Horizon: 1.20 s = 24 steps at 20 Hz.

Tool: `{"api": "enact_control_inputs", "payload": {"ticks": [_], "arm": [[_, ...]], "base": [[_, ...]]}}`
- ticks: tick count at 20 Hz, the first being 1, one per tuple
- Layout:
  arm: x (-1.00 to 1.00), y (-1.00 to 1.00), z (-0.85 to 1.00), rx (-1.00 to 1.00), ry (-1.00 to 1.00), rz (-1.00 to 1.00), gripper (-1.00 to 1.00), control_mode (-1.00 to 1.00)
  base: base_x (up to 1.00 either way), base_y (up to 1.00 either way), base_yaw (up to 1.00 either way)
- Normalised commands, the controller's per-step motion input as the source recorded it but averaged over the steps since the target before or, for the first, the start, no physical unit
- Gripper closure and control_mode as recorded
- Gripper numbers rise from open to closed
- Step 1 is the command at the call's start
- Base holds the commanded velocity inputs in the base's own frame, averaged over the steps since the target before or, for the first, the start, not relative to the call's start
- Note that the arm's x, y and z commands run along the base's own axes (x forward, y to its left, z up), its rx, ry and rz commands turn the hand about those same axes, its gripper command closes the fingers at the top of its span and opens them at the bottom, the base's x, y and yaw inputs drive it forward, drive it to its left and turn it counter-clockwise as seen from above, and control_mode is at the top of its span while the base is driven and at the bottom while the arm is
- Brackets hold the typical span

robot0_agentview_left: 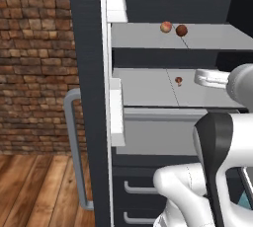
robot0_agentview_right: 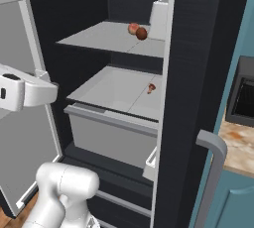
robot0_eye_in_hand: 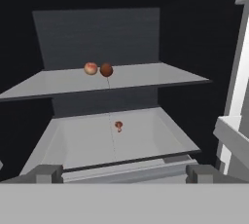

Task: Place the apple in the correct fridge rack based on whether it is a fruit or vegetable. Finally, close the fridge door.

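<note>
While the fridge door (robot0_agentview_left: 89,97) stands open at the left of the left base view, two pale grey shelf plates show inside: the upper fridge rack (robot0_agentview_left: 148,37) and one lower rack (robot0_agentview_left: 148,88). On the upper one sit two small balls, touching or nearly so: the dark red-brown apple (robot0_agentview_left: 181,30) and, just to its left, a paler peach-pink ball (robot0_agentview_left: 166,27). A single tinier red bit (robot0_agentview_left: 178,80) lies on the lower rack, and below that is one pale walled drawer-bin (robot0_agentview_left: 153,132). The white arm (robot0_agentview_left: 217,171) rises at the lower right, its hand reaching toward the lower rack. From the right base view, the same two racks appear, the upper fridge rack (robot0_agentview_right: 109,38) carrying the apple (robot0_agentview_right: 141,33) with the peach-pink ball (robot0_agentview_right: 133,28) just behind it to the left; the one red bit (robot0_agentview_right: 151,88) sits on the lower rack (robot0_agentview_right: 114,90) near its right edge, above the drawer-bin (robot0_agentview_right: 109,133). A second door (robot0_agentview_right: 186,98) with a grey handle (robot0_agentview_right: 213,172) fills the right. Looking along the hand, the tool (robot0_eye_in_hand: 124,173) has its two fingertips (robot0_eye_in_hand: 46,173) spread wide apart at the bottom corners, holding nothing. Beyond them the apple (robot0_eye_in_hand: 106,69) rests on the upper fridge rack (robot0_eye_in_hand: 146,77), beside the peach-pink ball (robot0_eye_in_hand: 91,68), and the red bit (robot0_eye_in_hand: 118,126) lies on the lower rack (robot0_eye_in_hand: 87,140).
</note>
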Motion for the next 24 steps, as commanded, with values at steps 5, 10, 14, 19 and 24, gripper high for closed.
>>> {"api": "enact_control_inputs", "payload": {"ticks": [5,10,14,19,24], "arm": [[0.0,0.0,0.0,0.0,0.0,0.0,-1.0,-1.0],[-0.05,0.0,0.0,0.0,0.0,0.0,-1.0,1.0],[0.0,0.0,0.0,0.0,0.0,0.0,-1.0,1.0],[0.0,0.0,0.0,0.0,0.0,0.0,-1.0,1.0],[0.0,0.0,0.0,0.0,0.0,0.0,-1.0,1.0]], "base": [[0.0,0.0,0.0],[-0.08,0.0,0.0],[-0.6,0.2,-0.11],[-0.4,0.14,-0.16],[-0.21,0.02,-0.2]]}}
